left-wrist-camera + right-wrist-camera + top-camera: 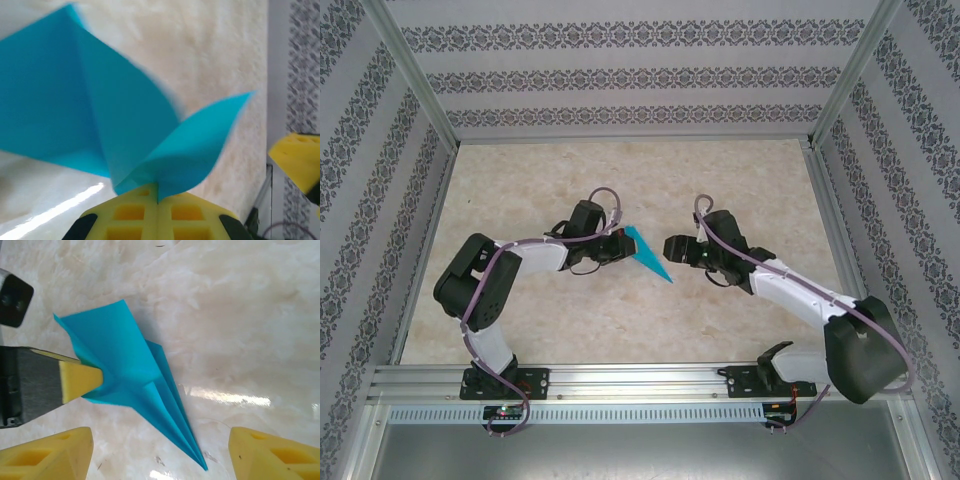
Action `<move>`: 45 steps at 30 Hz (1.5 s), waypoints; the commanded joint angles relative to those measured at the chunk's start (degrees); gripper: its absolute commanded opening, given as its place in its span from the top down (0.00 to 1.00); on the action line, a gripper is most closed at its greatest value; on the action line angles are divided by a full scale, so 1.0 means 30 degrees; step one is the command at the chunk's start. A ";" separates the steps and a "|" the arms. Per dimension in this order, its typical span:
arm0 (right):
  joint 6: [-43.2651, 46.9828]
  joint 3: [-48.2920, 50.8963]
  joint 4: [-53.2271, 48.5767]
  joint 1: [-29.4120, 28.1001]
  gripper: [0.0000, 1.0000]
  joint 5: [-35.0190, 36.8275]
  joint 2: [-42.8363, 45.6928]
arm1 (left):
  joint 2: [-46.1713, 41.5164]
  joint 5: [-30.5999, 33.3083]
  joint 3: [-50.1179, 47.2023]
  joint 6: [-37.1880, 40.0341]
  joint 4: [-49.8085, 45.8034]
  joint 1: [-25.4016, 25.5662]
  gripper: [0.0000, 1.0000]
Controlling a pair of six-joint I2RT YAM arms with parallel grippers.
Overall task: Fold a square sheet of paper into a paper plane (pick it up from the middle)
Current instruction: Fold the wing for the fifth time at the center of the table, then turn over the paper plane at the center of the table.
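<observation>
Left wrist: left end effector [158,209] pinching paper plane [100,115].

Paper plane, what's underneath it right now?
Under the paper plane lies pale marbled tabletop, visible around its edges. The patch directly beneath is covered by the paper. The left end effector pinches its rear; whether the nose touches the table is unclear.

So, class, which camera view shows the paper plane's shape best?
The right wrist view: the whole paper plane shows, creases sharp. Top external shows it tiny between the arms; left wrist, blurred wings pinched in the left gripper.
</observation>
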State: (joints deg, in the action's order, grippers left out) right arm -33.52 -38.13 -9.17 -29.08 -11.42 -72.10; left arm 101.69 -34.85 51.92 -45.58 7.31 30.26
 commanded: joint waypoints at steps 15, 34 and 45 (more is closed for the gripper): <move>-0.0569 0.0964 -0.0778 0.0346 0.27 0.1477 0.3053 | -0.1248 0.0538 0.2395 0.2918 -0.3644 0.1743 1.00; -0.1015 0.0498 0.0559 -0.0341 0.34 -0.0223 -0.0003 | -0.1235 0.2826 0.0164 0.2434 -0.3587 0.1636 0.96; -0.0898 -0.1530 0.0844 -0.2112 0.46 -0.0095 -0.3753 | -0.0498 0.3046 -0.0070 0.2893 -0.4382 0.0860 0.94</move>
State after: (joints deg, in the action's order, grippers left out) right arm -36.36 -40.18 -8.16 -34.89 -12.10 -81.73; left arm 99.83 -26.46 52.27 -38.89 -4.67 33.87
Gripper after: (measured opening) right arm 0.545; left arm 0.066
